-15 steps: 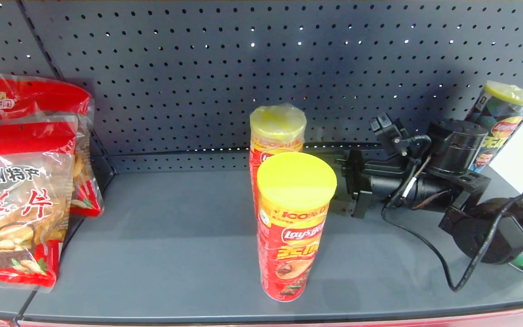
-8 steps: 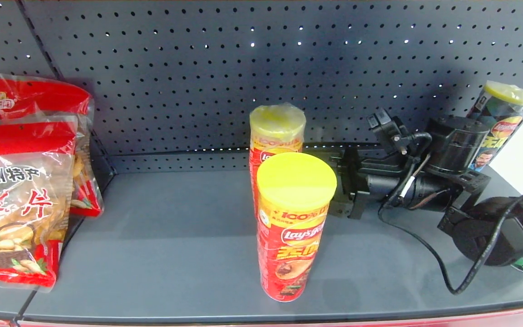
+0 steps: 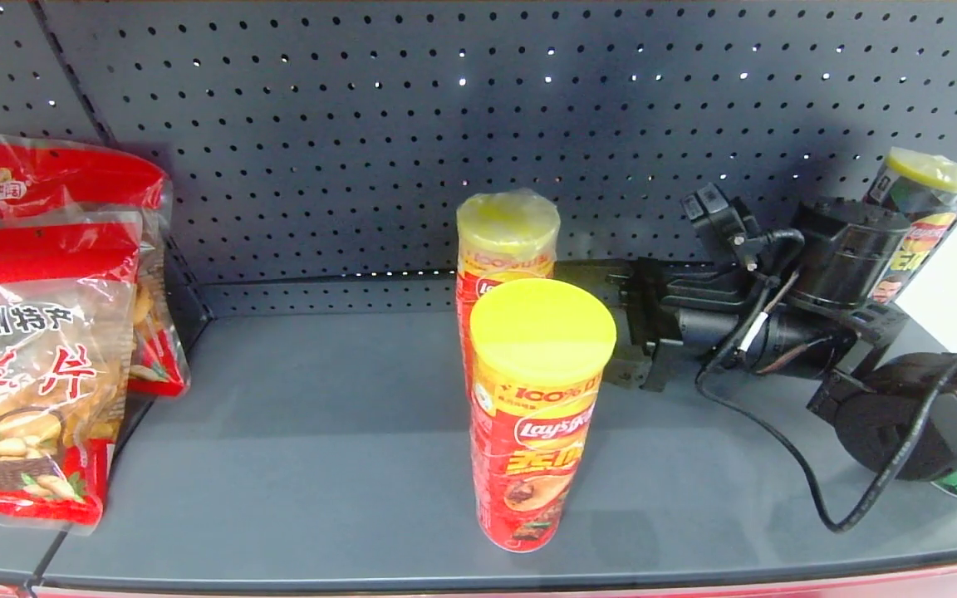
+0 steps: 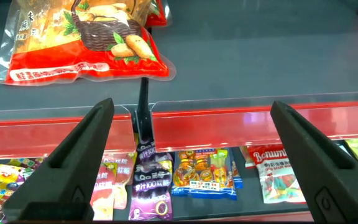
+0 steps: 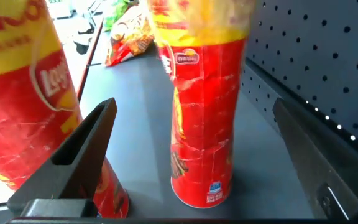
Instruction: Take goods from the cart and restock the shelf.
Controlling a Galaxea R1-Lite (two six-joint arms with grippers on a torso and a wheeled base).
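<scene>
Head view first: you've got two red chip cans with yellow lids standing upright on the grey shelf (image 3: 321, 432). The front can (image 3: 538, 415) sits near the shelf's lip and the back can (image 3: 505, 249) is right behind it at 12 o'clock, close to the pegboard wall. Your right gripper (image 3: 615, 328) lies at the back can's 3 o'clock, just beside it, though the head view doesn't show whether they touch. Over at 9 o'clock, two snack bags (image 3: 30, 365) lean against the shelf's side. At 2 o'clock a green can (image 3: 923, 203) stands behind the arm.

Left wrist view: your left gripper (image 4: 191, 107) is spread wide with nothing in it, out in front of the shelf's red edge (image 4: 241, 121). There's a snack bag (image 4: 86, 37) on the shelf and coloured packets (image 4: 204, 174) on the level below.

Right wrist view: the right gripper (image 5: 192, 106) is spread wide. The back can (image 5: 201, 124) stands upright in line with the gap, and neither finger touches it. The front can (image 5: 23, 112) is close alongside.
</scene>
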